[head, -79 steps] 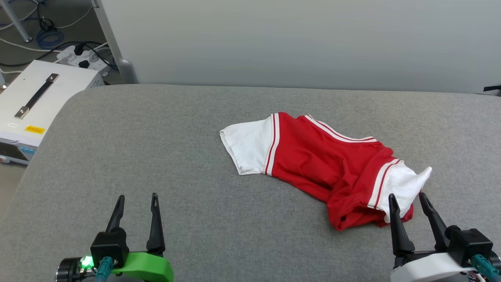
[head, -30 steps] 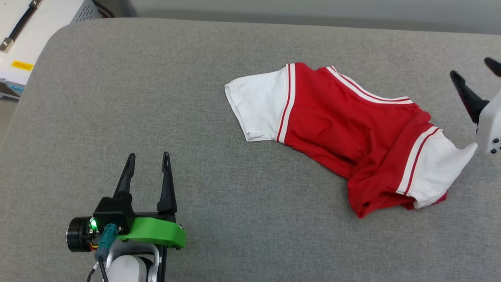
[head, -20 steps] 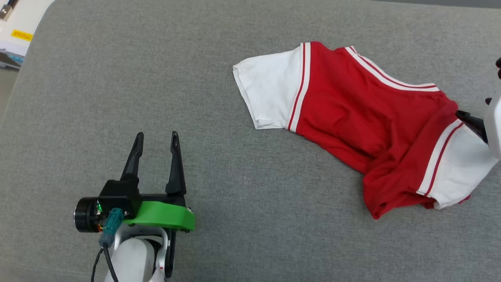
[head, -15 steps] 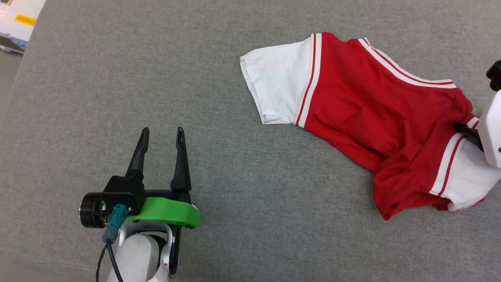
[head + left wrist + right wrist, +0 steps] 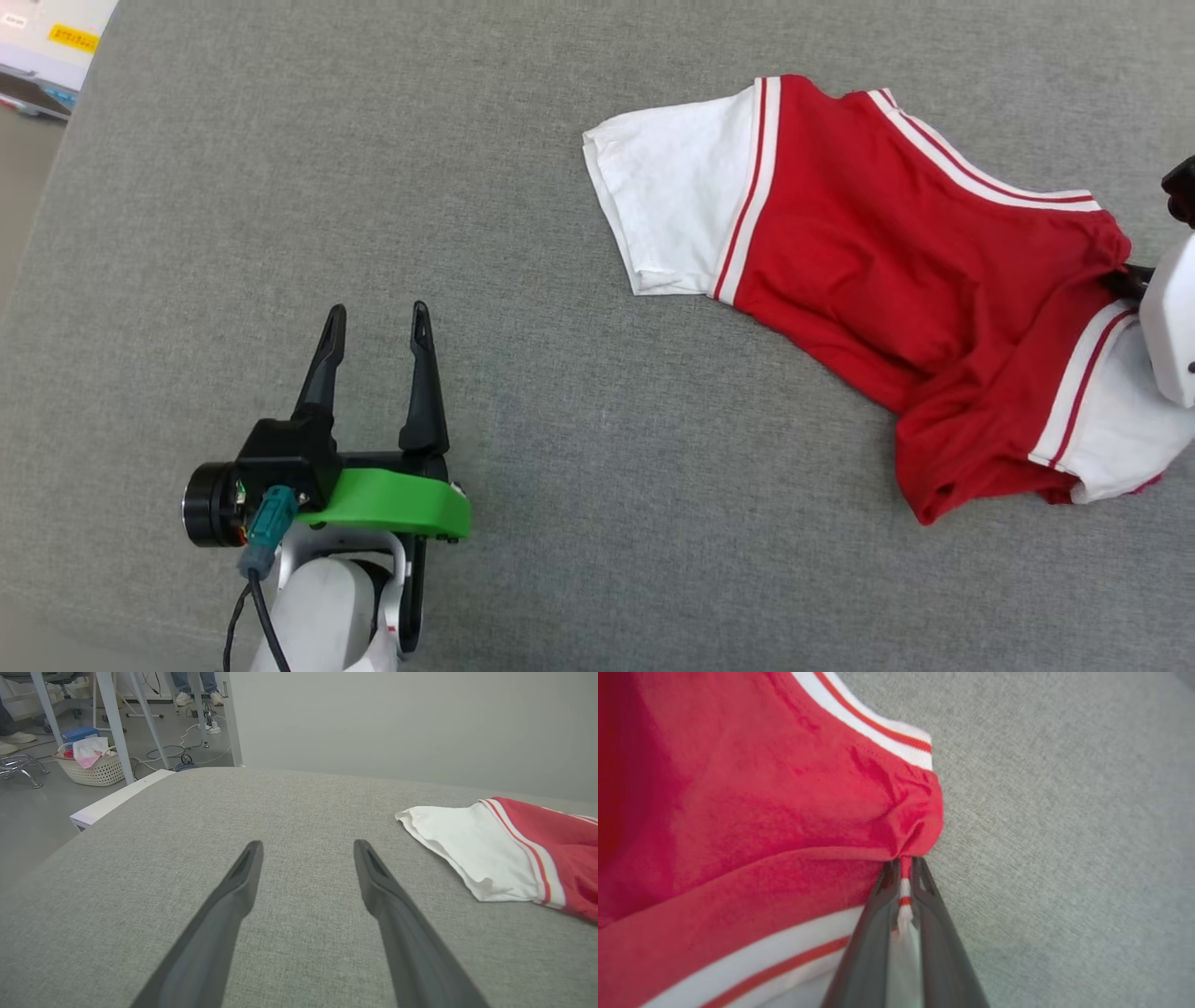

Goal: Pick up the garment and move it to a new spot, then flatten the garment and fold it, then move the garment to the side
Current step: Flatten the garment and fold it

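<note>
The garment (image 5: 868,271), a red T-shirt with white sleeves and red-white striped trim, lies crumpled on the grey padded table (image 5: 523,233) at the right. At the head view's right edge my right gripper (image 5: 1125,278) is shut on the garment's shoulder seam. In the right wrist view the right gripper (image 5: 903,868) pinches a fold of the garment (image 5: 761,812) with striped trim between its fingers. My left gripper (image 5: 373,322) stands open over bare table at the lower left, apart from the garment. The left wrist view has the left gripper (image 5: 308,847) with the garment's white sleeve (image 5: 472,844) to its right.
A white box with a yellow label (image 5: 51,42) sits off the table's far left corner. In the left wrist view a basket (image 5: 91,763), table legs, cables and a person's feet (image 5: 196,697) are on the floor beyond the table. A pale wall (image 5: 411,723) stands behind.
The camera tilted down, shifting the picture. My right gripper moved from beside the garment onto its right shoulder seam and shut on it. The left gripper stayed open.
</note>
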{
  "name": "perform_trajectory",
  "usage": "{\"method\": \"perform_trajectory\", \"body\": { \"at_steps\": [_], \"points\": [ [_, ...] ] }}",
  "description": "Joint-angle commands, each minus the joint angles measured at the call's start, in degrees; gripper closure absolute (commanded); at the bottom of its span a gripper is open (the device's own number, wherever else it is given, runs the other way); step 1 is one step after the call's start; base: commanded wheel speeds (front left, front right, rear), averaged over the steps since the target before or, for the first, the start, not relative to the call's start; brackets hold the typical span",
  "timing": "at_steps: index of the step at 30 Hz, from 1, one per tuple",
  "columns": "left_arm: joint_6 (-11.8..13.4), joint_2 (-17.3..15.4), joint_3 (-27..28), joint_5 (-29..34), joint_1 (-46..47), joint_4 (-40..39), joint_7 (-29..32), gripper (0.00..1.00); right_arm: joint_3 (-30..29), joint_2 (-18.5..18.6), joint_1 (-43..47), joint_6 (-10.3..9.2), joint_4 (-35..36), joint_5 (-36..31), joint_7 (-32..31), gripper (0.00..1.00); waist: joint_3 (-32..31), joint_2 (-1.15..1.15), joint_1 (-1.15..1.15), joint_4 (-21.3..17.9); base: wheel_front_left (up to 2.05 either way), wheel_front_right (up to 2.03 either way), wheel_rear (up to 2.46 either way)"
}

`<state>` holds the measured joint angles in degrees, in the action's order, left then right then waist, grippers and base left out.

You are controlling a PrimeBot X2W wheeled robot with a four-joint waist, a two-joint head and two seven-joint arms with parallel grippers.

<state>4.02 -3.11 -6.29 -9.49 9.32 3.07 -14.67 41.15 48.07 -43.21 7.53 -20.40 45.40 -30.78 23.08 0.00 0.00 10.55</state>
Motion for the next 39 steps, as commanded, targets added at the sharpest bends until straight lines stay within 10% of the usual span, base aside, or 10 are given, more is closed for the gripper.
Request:
{"method": "perform_trajectory", "body": {
  "at_steps": [1,16,37,39],
  "points": [
    [0.04,0.23,0.35,0.55,-0.37,-0.06,-0.33,0.00,-0.15,0.26,0.18,-0.04,0.10,-0.06,1.57,1.00,-1.43,0.00,0.00,-1.50,0.00,0.00,0.00],
    [-0.35,0.24,-0.33,0.29,-0.39,-0.84,-0.33,0.00,-5.86,4.17,-9.81,-0.04,4.41,-3.42,6.00,1.00,-0.50,0.00,0.00,-0.03,0.00,0.00,0.00],
    [1.93,0.24,-3.42,-2.89,2.89,-0.57,-0.33,0.00,13.07,-8.41,-18.51,-0.04,-15.22,-0.81,4.49,1.00,4.61,0.00,0.00,4.60,0.00,0.00,0.00],
    [1.99,0.24,-3.04,-2.66,2.60,-0.51,-0.33,0.00,13.71,-8.16,-18.61,-0.04,-15.71,0.20,7.10,0.30,3.81,0.00,0.00,4.26,0.00,0.00,0.00]
  ]
}}
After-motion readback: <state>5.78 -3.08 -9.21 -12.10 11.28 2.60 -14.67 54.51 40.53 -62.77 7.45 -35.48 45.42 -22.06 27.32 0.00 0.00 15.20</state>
